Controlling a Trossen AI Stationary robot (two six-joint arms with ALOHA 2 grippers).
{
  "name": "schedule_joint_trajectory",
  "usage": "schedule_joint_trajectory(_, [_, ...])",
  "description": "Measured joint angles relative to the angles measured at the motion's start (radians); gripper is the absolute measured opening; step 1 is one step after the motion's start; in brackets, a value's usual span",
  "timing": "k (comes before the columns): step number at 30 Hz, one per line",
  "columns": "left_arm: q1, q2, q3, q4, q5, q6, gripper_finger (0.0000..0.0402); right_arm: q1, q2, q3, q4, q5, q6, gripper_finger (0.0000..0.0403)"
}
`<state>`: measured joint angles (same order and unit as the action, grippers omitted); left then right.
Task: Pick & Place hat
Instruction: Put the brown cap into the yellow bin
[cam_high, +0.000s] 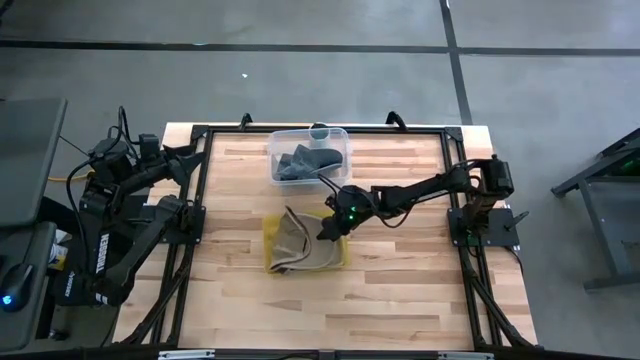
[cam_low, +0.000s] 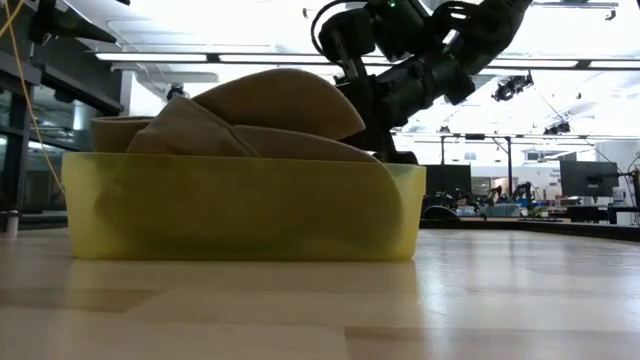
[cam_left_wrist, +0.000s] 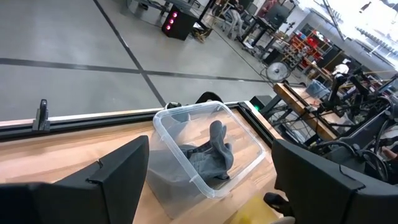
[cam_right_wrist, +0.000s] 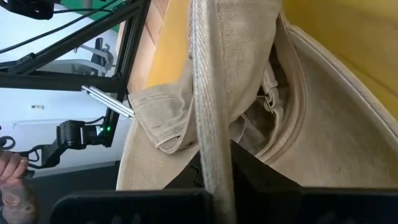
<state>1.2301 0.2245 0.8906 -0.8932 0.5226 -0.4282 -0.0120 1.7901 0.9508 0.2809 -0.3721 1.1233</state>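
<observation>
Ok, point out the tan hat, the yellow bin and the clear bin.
tan hat (cam_high: 296, 243), high view, on its crown.
yellow bin (cam_low: 240, 215), low view, on its front wall.
clear bin (cam_high: 275, 152), high view, on its left rim.

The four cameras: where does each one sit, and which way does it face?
High: overhead, looking down on table, both arms.
Low: tabletop height, facing yellow bin, right arm above.
Left wrist: toward clear bin, open left claw framing.
Right wrist: right claw shut on tan hat.
High and low share the hat.

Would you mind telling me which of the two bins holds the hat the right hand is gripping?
The yellow bin, nearer the table's middle; the right hand pinches its tan hat. The clear bin holds a grey one.
</observation>
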Motion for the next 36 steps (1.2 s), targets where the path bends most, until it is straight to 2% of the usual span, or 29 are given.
schedule_joint_trajectory(12, [0.000, 0.000, 0.000, 0.000, 0.009, -0.002, 0.0317, 0.014, 0.001, 0.000, -0.001, 0.025, -0.016, 0.0088])
schedule_joint_trajectory(23, [0.000, 0.000, 0.000, 0.000, 0.009, -0.017, 0.0317, -0.019, -0.054, 0.000, -0.048, -0.021, -0.081, 0.0186])
schedule_joint_trajectory(28, [0.000, 0.000, 0.000, 0.000, 0.009, -0.022, 0.0317, -0.044, -0.132, 0.000, -0.143, -0.031, -0.145, 0.0194])
schedule_joint_trajectory(36, [0.000, 0.000, 0.000, 0.000, 0.009, -0.021, 0.0317, -0.080, -0.308, 0.000, -0.368, -0.036, -0.275, 0.0176])
